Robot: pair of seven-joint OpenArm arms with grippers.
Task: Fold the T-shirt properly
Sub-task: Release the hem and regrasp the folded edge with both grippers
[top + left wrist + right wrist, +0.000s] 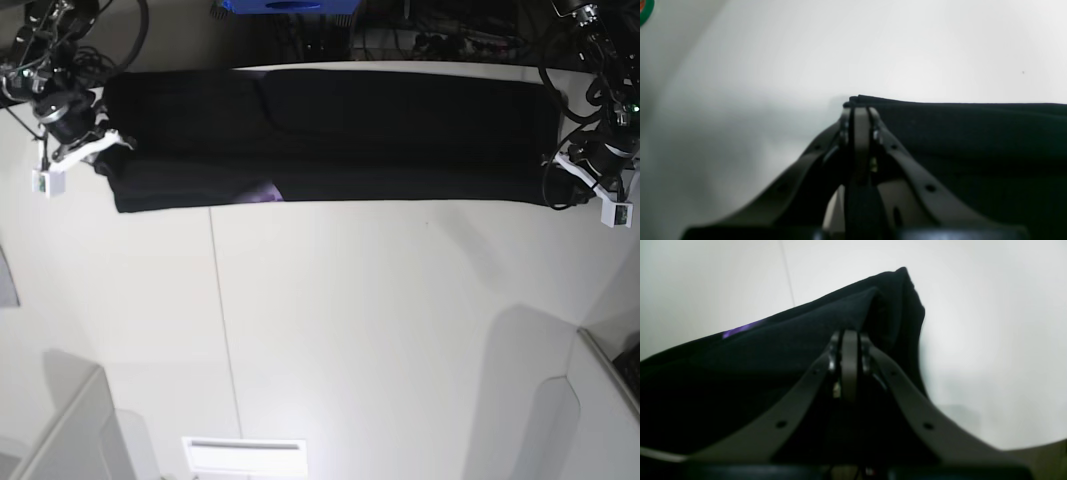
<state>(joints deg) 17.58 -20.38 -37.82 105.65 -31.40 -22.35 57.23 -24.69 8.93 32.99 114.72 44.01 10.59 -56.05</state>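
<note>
The black T-shirt (350,130) lies as a long folded band across the far end of the white table (350,330). A sliver of purple print (262,192) peeks out along its near edge. My left gripper (562,165) is at the band's right end, shut on a corner of the T-shirt (973,133), its jaws pinched together in the left wrist view (858,110). My right gripper (100,147) is at the left end, shut on bunched cloth of the T-shirt (773,340), fingertips together (849,335). A purple strip (740,329) shows there too.
A blue box (283,5) and cables (440,40) sit behind the table's far edge. A seam (222,320) runs down the tabletop. A white slotted piece (245,455) lies at the near edge, with grey panels (70,430) at both near corners.
</note>
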